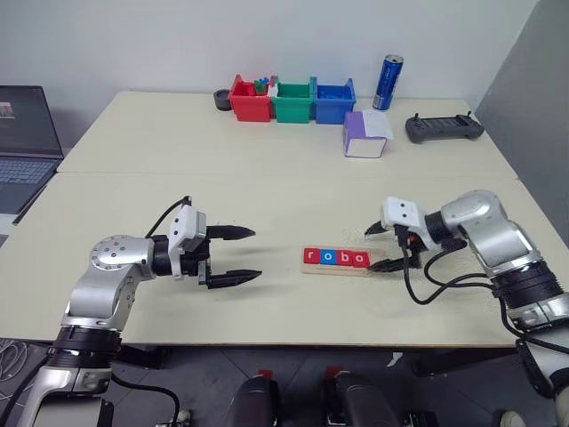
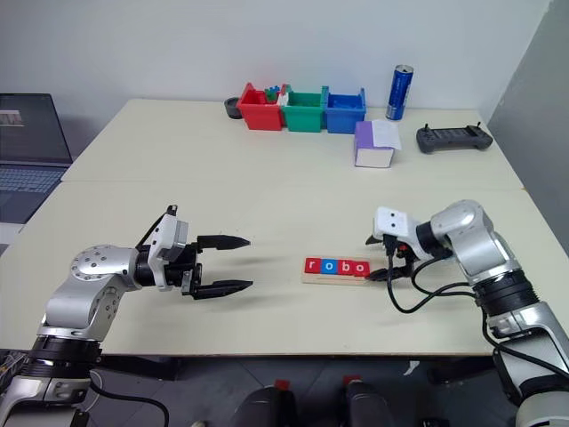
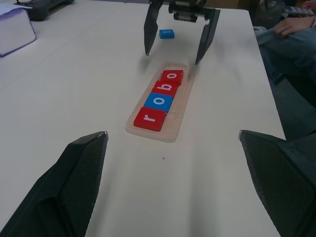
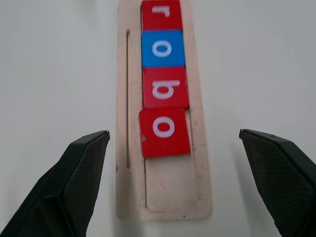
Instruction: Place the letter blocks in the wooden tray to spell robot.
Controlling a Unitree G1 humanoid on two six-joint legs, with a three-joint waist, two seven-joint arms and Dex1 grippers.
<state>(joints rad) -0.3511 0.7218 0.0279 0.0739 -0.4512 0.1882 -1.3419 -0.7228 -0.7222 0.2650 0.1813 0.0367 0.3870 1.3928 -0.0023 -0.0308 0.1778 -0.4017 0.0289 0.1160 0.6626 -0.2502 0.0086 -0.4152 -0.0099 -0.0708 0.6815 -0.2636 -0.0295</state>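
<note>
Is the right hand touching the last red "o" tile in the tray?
Apart. In the right wrist view, the right hand stands open, its black fingers wide on either side of the long light-wood tray, clear of the red square "o" tile.

Silver-grey metal arms with rounded joints, white wrist housings, looping black cables, and tapered black textured fingers point(image 4: 74, 182) on each gripper.

tiles point(image 4: 164, 84): red, blue, red, red | letters white | tray point(image 4: 202, 187): light wood

wooden tray point(image 1: 335, 268): four letter blocks point(image 1: 335, 257) r-o-b-o | right gripper point(image 1: 380, 248): open at tray's end | left gripper point(image 1: 244, 254): open, apart
</note>
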